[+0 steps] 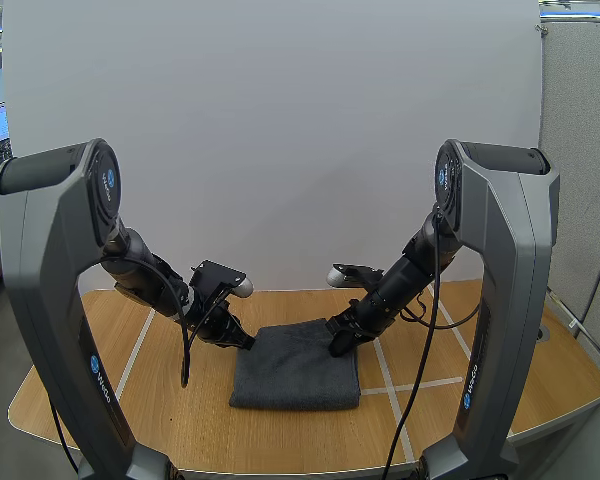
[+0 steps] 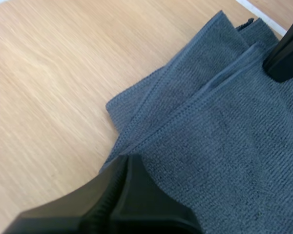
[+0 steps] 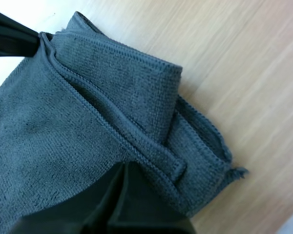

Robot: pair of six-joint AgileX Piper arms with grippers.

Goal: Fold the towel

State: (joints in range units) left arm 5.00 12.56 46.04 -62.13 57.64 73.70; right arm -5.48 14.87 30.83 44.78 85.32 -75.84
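A dark grey towel (image 1: 295, 365) lies folded into a rough square on the middle of the wooden table. My left gripper (image 1: 245, 343) is down at its far left corner. In the left wrist view the fingers lie together as one wedge (image 2: 129, 161), pinching the corner of the towel's (image 2: 224, 146) top layer. My right gripper (image 1: 337, 348) is at the far right corner. Its fingers are likewise closed (image 3: 124, 168), but on nothing, beside a raised ridge of the towel (image 3: 63, 122). Layered edges show beside both grippers. Each wrist view shows the other arm's tip at the opposite corner.
The light wooden table (image 1: 170, 420) carries white tape lines (image 1: 412, 385) to the right of the towel and another (image 1: 132, 360) to the left. Its rounded front edge lies close below the towel. Both arm bases stand at the near corners.
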